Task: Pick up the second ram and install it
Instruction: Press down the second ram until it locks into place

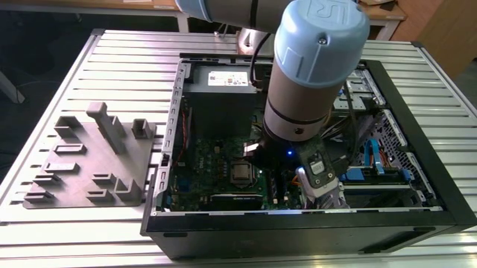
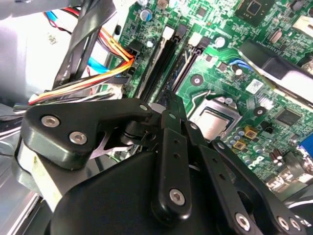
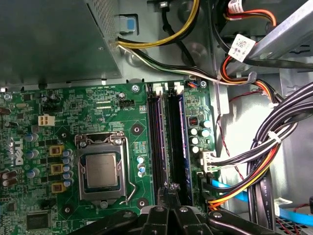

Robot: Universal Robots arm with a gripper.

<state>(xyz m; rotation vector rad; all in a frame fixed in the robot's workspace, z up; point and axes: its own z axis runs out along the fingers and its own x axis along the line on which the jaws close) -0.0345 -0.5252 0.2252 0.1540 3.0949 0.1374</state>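
Observation:
My gripper (image 3: 172,192) hangs low inside the open computer case, right over the motherboard's four long slots (image 3: 157,142). Its black fingers stand close together, shut on nothing. The second ram, a thin dark strip seen edge-on, runs along the slot farthest from the processor socket (image 3: 100,169). I cannot tell whether it is fully seated. In the second wrist view the gripper (image 2: 170,100) and its black linkage cover the near end of the slots (image 2: 155,63). In the exterior view the arm's wrist (image 1: 305,84) reaches down into the case.
Bundles of orange, yellow and black cables (image 3: 254,161) run close beside the slots. The power supply (image 1: 223,95) stands at the case's far end. A grey holder block (image 1: 89,162) lies on the slatted table at the exterior view's left. The case walls (image 1: 417,167) close in around the arm.

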